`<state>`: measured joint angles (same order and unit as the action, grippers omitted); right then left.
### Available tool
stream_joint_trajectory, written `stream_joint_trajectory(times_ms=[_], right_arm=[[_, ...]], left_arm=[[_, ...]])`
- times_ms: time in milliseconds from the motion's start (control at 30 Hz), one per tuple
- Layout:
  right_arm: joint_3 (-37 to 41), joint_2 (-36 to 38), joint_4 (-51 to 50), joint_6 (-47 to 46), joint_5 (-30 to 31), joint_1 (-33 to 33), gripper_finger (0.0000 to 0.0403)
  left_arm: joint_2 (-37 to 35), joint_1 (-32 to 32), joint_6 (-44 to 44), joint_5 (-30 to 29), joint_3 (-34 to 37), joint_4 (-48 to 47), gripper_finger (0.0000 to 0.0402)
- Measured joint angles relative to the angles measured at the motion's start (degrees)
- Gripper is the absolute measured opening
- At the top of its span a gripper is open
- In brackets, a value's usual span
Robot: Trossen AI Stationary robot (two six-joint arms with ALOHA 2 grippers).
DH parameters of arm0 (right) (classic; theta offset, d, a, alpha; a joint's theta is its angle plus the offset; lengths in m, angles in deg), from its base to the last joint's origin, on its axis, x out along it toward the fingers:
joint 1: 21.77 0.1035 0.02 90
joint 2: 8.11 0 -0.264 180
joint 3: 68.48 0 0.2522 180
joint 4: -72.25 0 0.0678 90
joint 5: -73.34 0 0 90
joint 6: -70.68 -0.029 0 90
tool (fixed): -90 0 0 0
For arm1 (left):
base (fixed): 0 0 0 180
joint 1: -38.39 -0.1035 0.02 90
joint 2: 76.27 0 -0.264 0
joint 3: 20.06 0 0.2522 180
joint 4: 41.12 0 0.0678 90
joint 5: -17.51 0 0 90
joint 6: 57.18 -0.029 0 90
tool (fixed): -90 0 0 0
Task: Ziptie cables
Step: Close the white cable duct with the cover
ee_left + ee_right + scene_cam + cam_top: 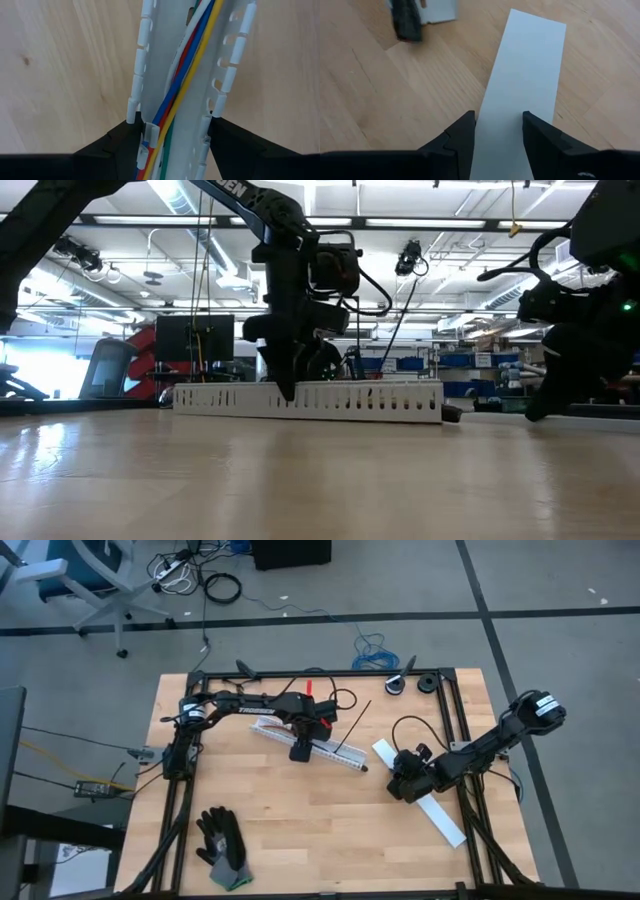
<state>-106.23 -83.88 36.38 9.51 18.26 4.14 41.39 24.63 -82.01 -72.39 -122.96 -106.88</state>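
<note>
Pale wood-plank table [300,830], black frame rails round it; grey floor beyond, shelving and ceiling lights in low view. Long white slotted channel [305,745] lying mid-table, comb-toothed walls. Smooth flat white strip [525,85] near right edge. Cables [187,75] bundled lengthwise inside channel: yellow, blue, red, white, green. Thin straight black ziptie [352,727] leaning up from near channel's right end. Left gripper [172,131] straddling channel, fingers outside both walls, grasping it. Right gripper [498,131] part-open over flat strip, nothing clasped. Knit glove [222,848] at near edge.
</note>
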Motion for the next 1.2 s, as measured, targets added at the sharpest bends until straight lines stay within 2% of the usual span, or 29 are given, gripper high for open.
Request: stream_joint_trajectory(times_ms=[167,600,767,1000,1200], right_arm=[[0.0,0.0,0.0,0.1,0.1,0.0,0.0144],[0.0,0.0,0.1,0.4,0.2,0.0,0.0144],[0.0,0.0,0.2,0.6,0.2,0.0,0.0144],[0.0,0.0,0.2,0.7,0.3,0.0,0.0144],[0.0,0.0,0.4,0.7,0.3,0.0,0.0144]], left_arm=[[0.0,0.0,2.6,0.2,0.0,1.6,0.0233],[0.0,0.0,2.7,-0.3,0.0,1.4,0.0317],[0.0,0.0,3.4,-0.8,-1.7,1.0,0.0321],[0.0,0.1,2.6,-0.9,-8.3,1.7,0.0321],[0.0,1.2,1.0,3.9,-10.5,5.4,0.0321]])
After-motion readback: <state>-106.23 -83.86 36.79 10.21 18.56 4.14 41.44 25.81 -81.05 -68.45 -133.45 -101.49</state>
